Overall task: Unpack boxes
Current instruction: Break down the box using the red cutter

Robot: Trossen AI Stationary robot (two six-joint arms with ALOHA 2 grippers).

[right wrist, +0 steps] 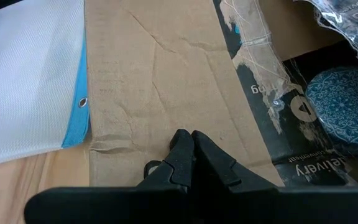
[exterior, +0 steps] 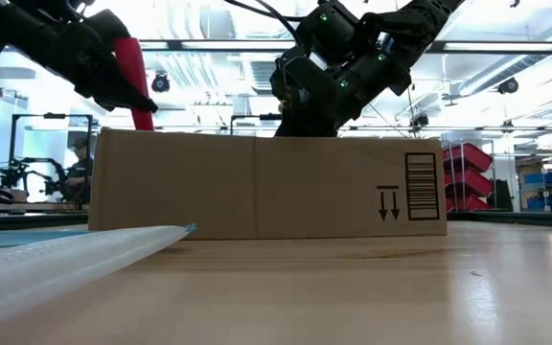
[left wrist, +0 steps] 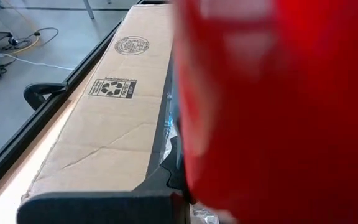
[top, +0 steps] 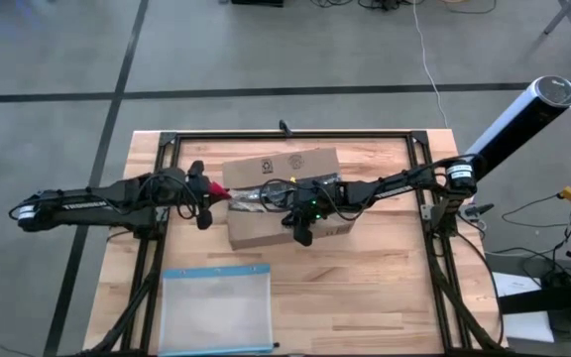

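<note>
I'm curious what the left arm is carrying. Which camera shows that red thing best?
The low view: the red tool shows in outline in the left claw above the box. The high view shows a small red bit; the left wrist view only a close red blur; the right wrist view none.

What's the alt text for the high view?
Seen from above, a brown corrugated cardboard box sits mid-table on a light wooden table, both dark arms meeting over its opened top. The left tool holds a small red tool; a clear plastic pouch with blue edge lies nearer the front.
</note>
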